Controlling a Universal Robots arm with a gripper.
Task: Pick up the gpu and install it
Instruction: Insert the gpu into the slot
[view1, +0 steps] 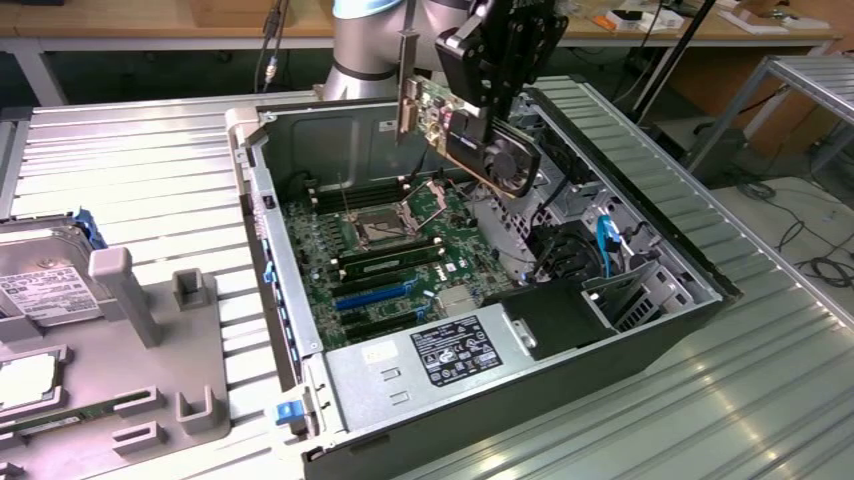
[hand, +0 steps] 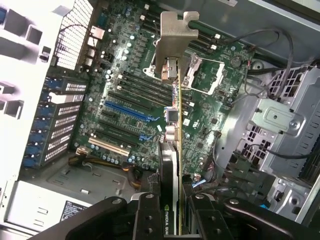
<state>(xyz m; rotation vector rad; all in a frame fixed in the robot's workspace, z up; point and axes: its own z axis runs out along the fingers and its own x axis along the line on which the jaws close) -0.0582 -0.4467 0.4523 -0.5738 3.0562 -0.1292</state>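
On the thin edge of the gpu (hand: 170, 165) clamped in my gripper (hand: 174, 202), white letters run lengthwise beside a green logo (hand: 166, 206). They read "NVIDIA QUA", and the rest is out of view. A black label (view1: 454, 350) on the grey power supply (view1: 387, 375) carries white print and small marks, too fine for me to read. The white label (view1: 34, 292) on the hard drive (view1: 47, 245) is likewise unreadable.

The gpu (view1: 497, 155), in the claw (view1: 483, 100), hangs above the motherboard (view1: 310, 240).
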